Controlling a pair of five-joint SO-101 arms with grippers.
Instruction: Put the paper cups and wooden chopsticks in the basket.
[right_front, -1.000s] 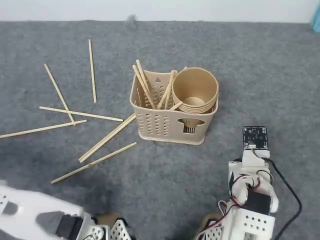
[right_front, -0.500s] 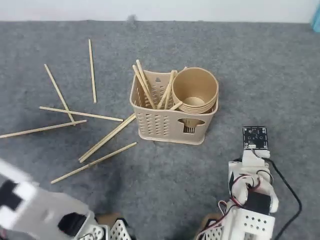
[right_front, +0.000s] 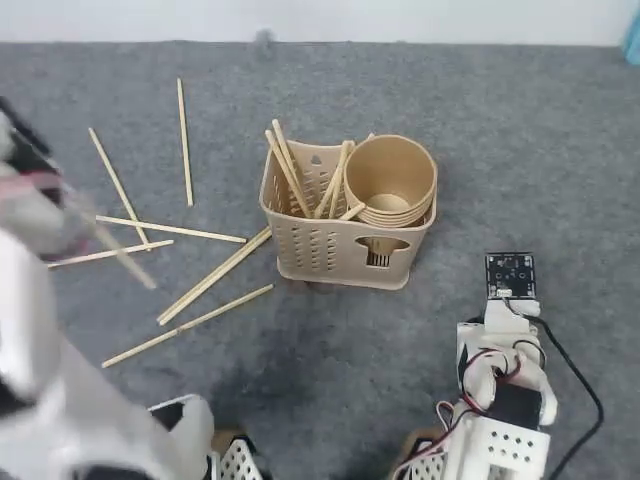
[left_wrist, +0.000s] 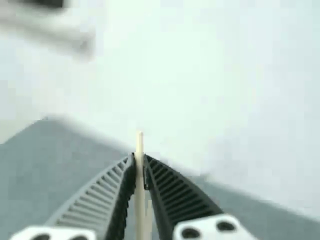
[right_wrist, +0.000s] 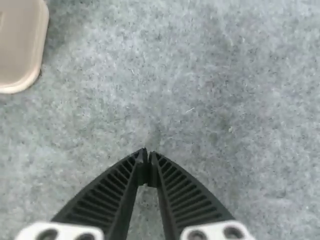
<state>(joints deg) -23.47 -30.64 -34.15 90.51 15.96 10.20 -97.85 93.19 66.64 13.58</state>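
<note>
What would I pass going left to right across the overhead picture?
Left arm → loose chopsticks → basket, with leaning chopsticks in its left side and stacked paper cups in its right → right arm.

One beige slotted plastic basket (right_front: 330, 250), one stack of brown paper cups (right_front: 390, 175), six pale wooden chopsticks (right_front: 184, 140) lying loose outside it.

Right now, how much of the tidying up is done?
The paper cups sit stacked in the basket, and a few chopsticks stand in it too. The left gripper is shut on one more chopstick, held up above the grey mat. Several loose chopsticks lie on the mat beside the basket, waiting to go in.
</note>
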